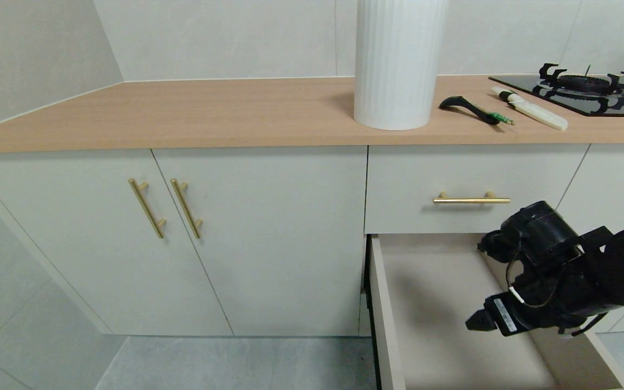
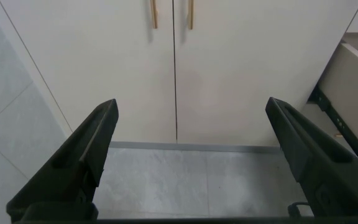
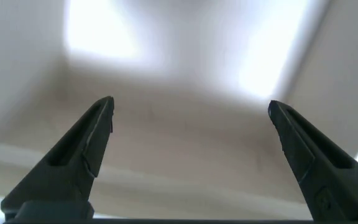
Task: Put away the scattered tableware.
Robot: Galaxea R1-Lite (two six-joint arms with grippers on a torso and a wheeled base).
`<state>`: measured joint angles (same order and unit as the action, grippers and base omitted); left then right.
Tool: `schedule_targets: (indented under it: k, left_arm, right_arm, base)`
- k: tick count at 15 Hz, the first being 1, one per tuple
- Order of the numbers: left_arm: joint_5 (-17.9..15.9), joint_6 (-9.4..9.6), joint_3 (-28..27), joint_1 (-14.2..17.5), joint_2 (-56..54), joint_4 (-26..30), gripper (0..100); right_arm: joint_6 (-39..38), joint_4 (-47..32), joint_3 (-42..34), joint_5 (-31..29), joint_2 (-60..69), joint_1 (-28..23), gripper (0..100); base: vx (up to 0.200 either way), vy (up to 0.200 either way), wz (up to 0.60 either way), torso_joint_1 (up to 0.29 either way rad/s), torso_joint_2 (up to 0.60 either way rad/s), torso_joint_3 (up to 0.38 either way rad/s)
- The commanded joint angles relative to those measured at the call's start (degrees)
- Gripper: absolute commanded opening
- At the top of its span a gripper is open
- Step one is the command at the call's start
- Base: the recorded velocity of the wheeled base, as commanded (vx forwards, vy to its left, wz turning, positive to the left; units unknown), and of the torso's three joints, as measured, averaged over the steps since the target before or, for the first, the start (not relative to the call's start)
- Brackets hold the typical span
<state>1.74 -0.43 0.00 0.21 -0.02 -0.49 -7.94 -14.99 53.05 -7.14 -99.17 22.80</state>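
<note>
The right gripper (image 3: 190, 104) hangs spread and empty above the open drawer (image 1: 383, 303). The left gripper (image 2: 191, 102), also spread, faces the cabinet doors (image 2: 241, 68). The black spoon (image 1: 474, 111) and white knife (image 1: 531, 108) lie near each other on the countertop (image 1: 209, 114). Both look light and rigid. Their slim handles seem the best hold, though the smooth knife may slip.

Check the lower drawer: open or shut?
Open. The lower drawer is pulled out beneath the shut upper drawer; its bare floor shows, with the right tool above it.
</note>
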Motion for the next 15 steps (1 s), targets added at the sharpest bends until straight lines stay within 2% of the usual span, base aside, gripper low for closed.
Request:
schedule_targets:
  k: [1, 4, 11, 15]
  left_arm:
    - [0.01, -0.01, 0.0, 0.06, 0.02, -0.04, 100]
    - [0.01, -0.01, 0.0, 0.06, 0.02, -0.04, 100]
    - [0.01, -0.01, 0.0, 0.06, 0.02, -0.04, 100]
    - [0.01, -0.01, 0.0, 0.06, 0.02, -0.04, 100]
  right_arm:
    - [-0.5, 6.29, -2.43, -0.24, 1.44, -1.53, 100]
    - [-0.41, 11.39, -3.75, -0.24, 2.93, -1.7, 100]
    - [-0.41, 14.2, -4.63, -2.7, 4.6, -1.7, 100]
    - [-0.33, 16.14, -5.42, -2.88, 4.95, -1.7, 100]
  base:
    - [0.0, 0.0, 0.0, 0.0, 0.0, 0.0]
    - [0.0, 0.0, 0.0, 0.0, 0.0, 0.0]
    - [0.0, 0.0, 0.0, 0.004, -0.02, -0.009]
    - [0.0, 0.0, 0.0, 0.058, -0.25, -0.256]
